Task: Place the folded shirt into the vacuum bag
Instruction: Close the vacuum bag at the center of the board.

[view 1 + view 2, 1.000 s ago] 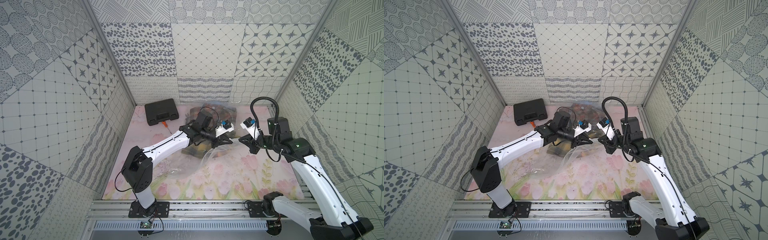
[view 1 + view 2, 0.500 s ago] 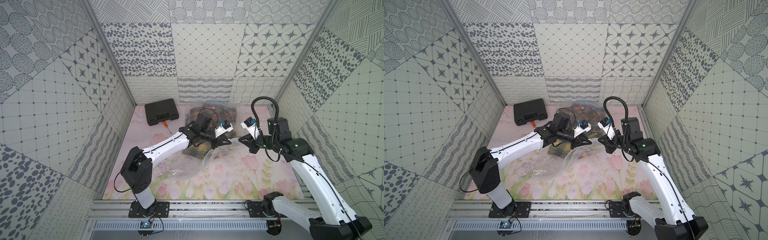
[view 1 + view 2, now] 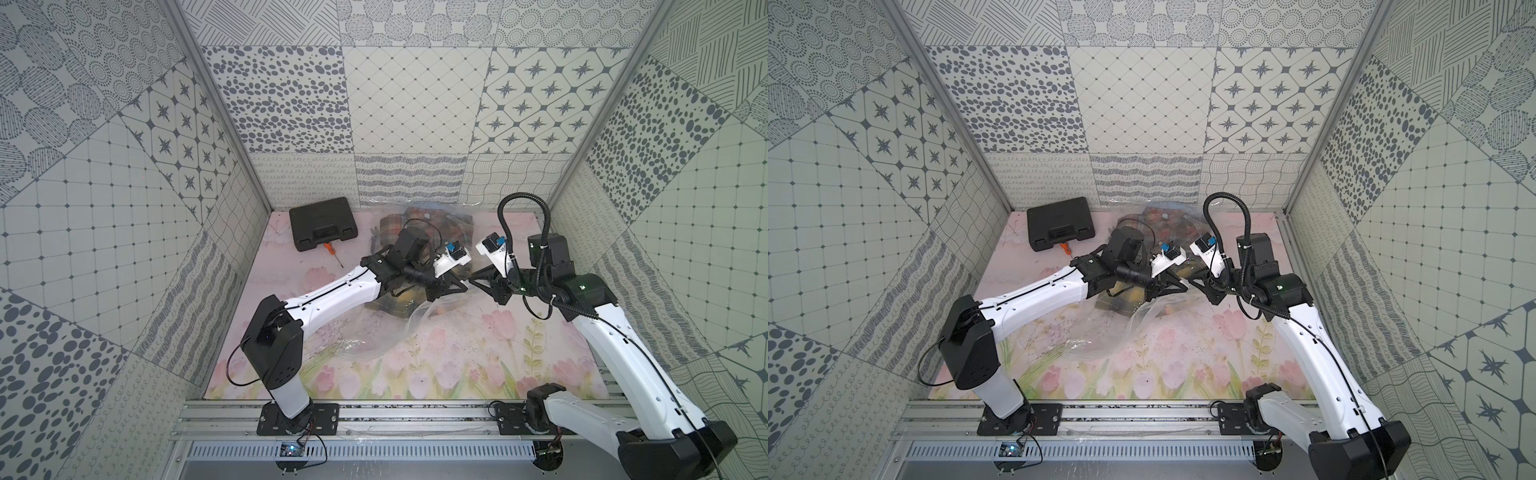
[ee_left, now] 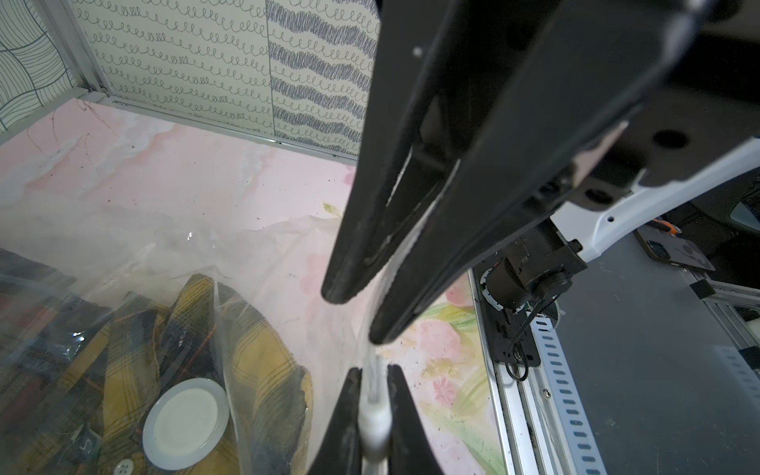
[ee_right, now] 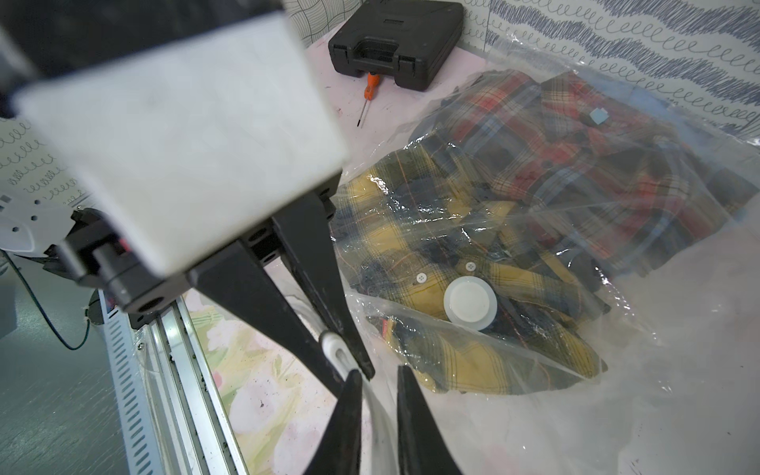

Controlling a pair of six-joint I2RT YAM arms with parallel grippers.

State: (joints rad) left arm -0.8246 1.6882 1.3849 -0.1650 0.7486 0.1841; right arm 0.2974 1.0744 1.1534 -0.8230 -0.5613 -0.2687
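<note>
Toward the back of the table (image 3: 478, 374), the vacuum bag (image 5: 678, 349) holds the yellow plaid shirt (image 5: 485, 362). The left claw (image 4: 373, 372) pinches its white edge, and the right claw (image 5: 380, 372) stands slightly parted around that edge.

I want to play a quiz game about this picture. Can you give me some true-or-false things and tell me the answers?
1. The yellow plaid shirt is inside the vacuum bag. True.
2. The valve cap is blue. False: it is white.
3. The black case stands open. False: it is shut.
4. An orange screwdriver lies beside the case. True.
5. The left gripper holds nothing. False: it pinches the bag's white edge.
</note>
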